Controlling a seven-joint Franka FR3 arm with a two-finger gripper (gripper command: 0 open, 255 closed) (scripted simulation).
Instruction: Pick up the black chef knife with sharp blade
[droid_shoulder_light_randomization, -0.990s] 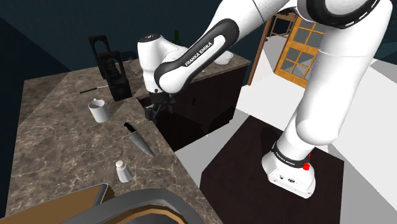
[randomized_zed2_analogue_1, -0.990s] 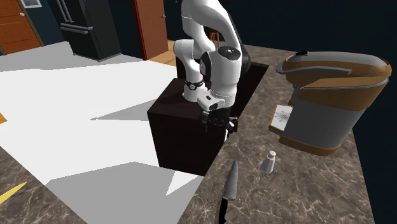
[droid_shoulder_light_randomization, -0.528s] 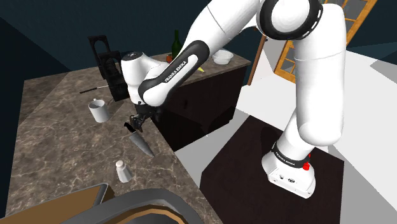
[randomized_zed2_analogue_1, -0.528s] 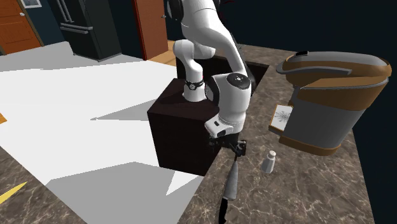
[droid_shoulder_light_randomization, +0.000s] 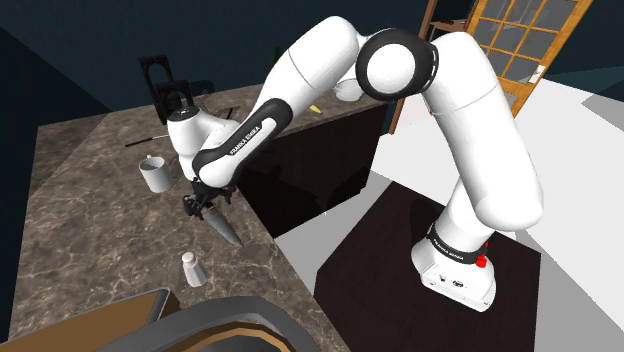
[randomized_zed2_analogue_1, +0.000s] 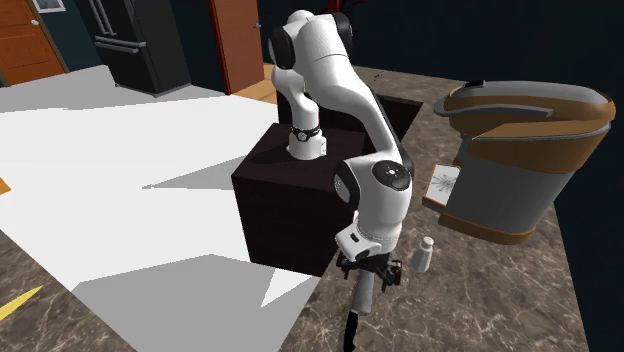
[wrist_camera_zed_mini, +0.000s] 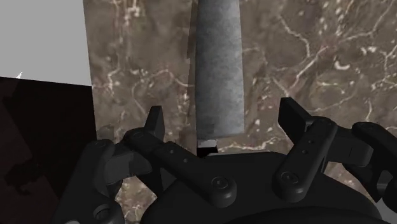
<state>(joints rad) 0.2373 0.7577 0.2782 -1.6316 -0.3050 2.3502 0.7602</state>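
The wrist view shows the jaws standing wide apart. The grey blade of the black-handled chef knife (wrist_camera_zed_mini: 219, 70) lies flat on the brown marbled table (wrist_camera_zed_mini: 286, 51) between them, and neither finger touches it. The second exterior view shows the knife's black handle (randomized_zed2_analogue_1: 350, 330) running out from under the jaws, and a small white shaker (randomized_zed2_analogue_1: 424, 254) near them. The white arm (droid_shoulder_light_randomization: 300, 80) arches over from its stand, with the wrist pointing down at the table.

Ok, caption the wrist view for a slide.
Open pincer poised over the knife, one finger either side, on the counter.
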